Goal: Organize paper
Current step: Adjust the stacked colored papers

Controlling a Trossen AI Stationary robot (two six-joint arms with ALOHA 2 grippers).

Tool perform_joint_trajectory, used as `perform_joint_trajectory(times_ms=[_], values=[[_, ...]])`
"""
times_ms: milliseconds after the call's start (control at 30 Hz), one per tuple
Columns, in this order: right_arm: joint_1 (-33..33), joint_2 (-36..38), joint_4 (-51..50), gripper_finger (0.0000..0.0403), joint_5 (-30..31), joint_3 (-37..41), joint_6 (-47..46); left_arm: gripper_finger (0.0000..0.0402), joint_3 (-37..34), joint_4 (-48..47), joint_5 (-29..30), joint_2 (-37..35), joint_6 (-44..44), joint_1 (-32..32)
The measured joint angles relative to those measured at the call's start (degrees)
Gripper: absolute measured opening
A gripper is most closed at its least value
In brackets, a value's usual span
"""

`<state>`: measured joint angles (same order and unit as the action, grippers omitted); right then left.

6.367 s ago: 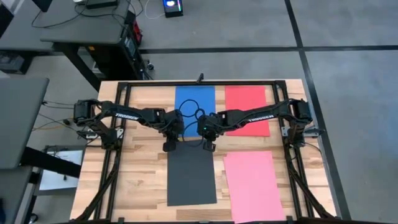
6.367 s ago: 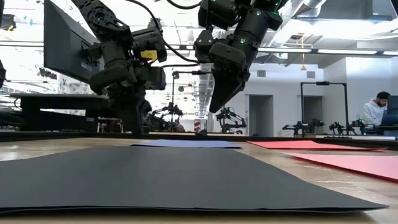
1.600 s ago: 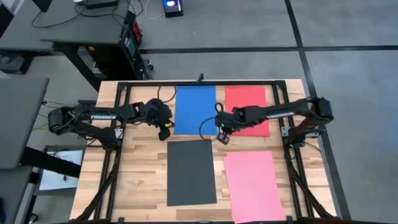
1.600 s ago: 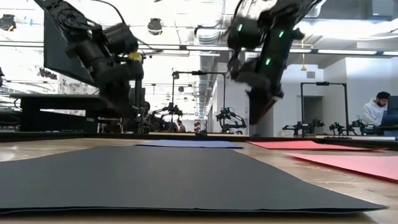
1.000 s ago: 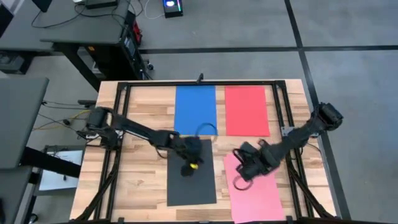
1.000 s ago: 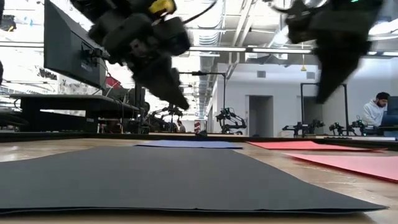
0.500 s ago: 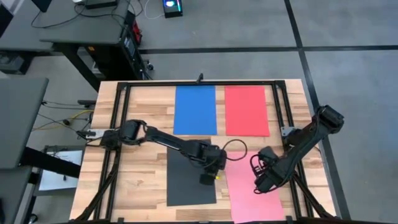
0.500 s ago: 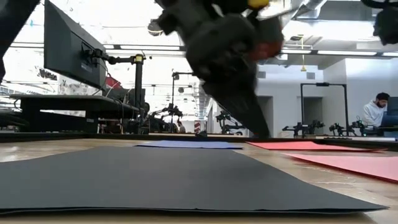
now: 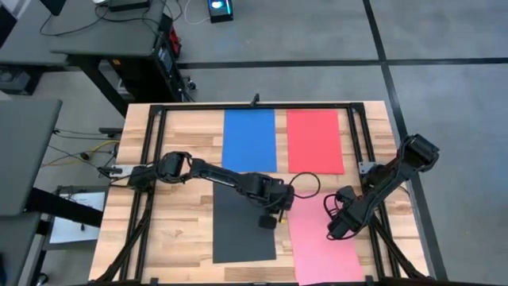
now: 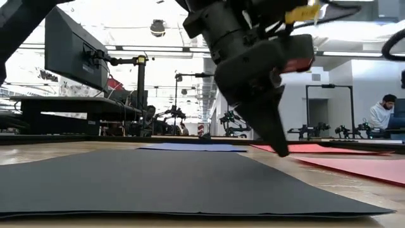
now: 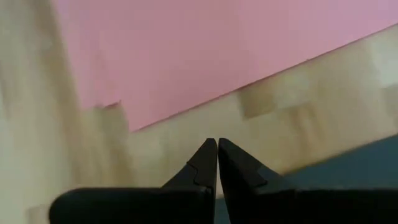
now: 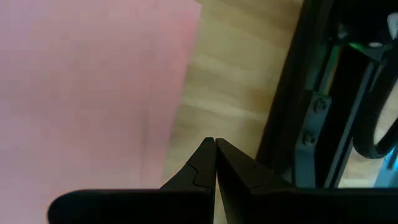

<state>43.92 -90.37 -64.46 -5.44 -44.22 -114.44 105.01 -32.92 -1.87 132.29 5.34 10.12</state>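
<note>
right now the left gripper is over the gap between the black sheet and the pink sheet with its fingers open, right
Not quite: the left gripper is over the gap between the black sheet and the pink sheet, but its fingers are shut, tips together, as the left wrist view shows.

left tool [image 9: 267, 222]: over thin dark grey paper sheet [image 9: 238, 230], beside pink sheet [image 9: 321, 242]
right tool [image 9: 336, 232]: at pink sheet's edge
</note>
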Motion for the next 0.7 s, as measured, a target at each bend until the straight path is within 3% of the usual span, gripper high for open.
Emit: perform_joint_trajectory(times_ms=[300, 700], values=[[-3.2, 0.4, 8.8, 0.0, -2.1, 6.3, -0.3, 0.0, -0.3, 0.4, -0.4, 1.8, 3.0, -2.0], [-9.4, 0.1, 8.9, 0.0, -3.3, 6.8, 8.2, 0.0, -0.5, 3.1, -1.5, 2.5, 4.4, -3.7]])
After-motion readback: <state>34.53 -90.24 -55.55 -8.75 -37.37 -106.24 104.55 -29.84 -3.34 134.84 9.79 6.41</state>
